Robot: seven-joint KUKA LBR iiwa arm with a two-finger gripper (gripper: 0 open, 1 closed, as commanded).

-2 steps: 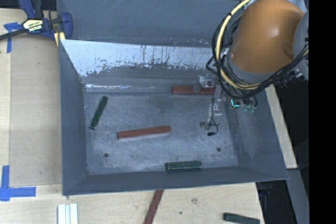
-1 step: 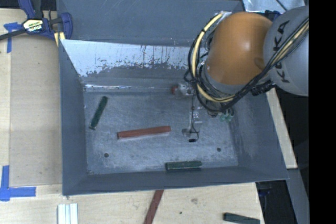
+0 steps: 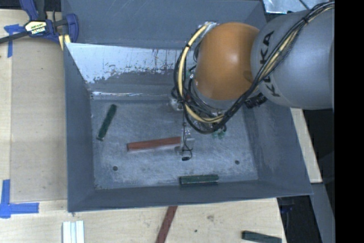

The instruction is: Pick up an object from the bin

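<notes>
Camera view: grey metal bin (image 3: 77, 122), three sticks inside. The end effector (image 3: 185, 148) sits low at the tip of a flat reddish-brown stick (image 3: 151, 145), whose long axis runs away leftward. A dark green stick (image 3: 106, 121) lies tilted far left, another dark green bar (image 3: 199, 180) below the reddish-brown one, along the bin's near wall. Its opening is hard to make out, so I cannot tell.

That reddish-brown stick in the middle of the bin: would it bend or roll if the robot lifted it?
The reddish-brown stick looks straight throughout, so probably stiff. It seems flat-sided, lying flat on the bin floor, so unlikely to roll. Being thin, it is likely light; held at the end by the gripper, it might tilt.
</notes>
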